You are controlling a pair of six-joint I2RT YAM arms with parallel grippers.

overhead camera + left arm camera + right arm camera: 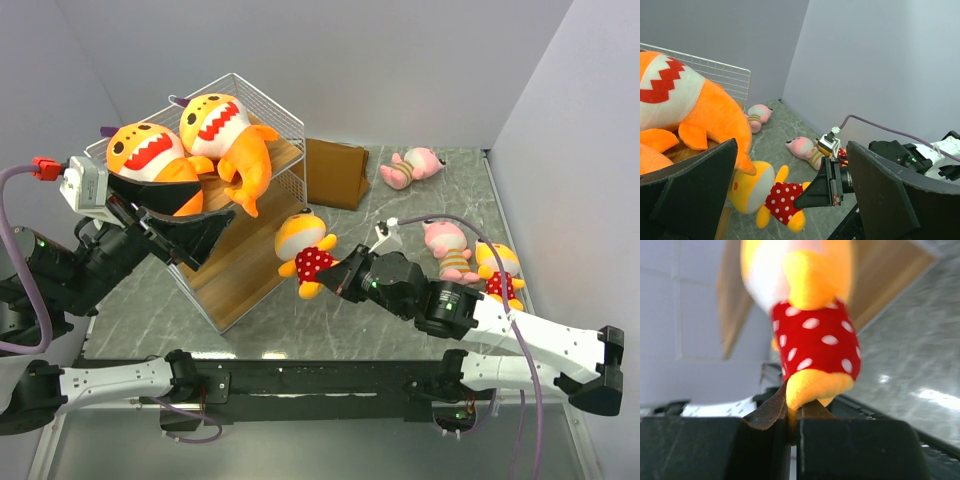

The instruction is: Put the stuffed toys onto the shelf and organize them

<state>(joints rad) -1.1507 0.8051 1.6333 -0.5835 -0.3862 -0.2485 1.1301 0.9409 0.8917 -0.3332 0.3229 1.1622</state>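
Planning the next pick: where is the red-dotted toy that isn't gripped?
Top view, far right: the free red-dotted toy lies close beside a pink toy, on its right, just beyond the right arm.

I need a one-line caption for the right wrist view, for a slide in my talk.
Right gripper shut on one yellow foot of the red dotted plush.

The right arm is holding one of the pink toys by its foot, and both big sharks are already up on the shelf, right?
Not pink. The right gripper pinches the orange-headed toy in red dotted clothes by its foot, as the right wrist view shows. Both sharks do lie on the shelf.
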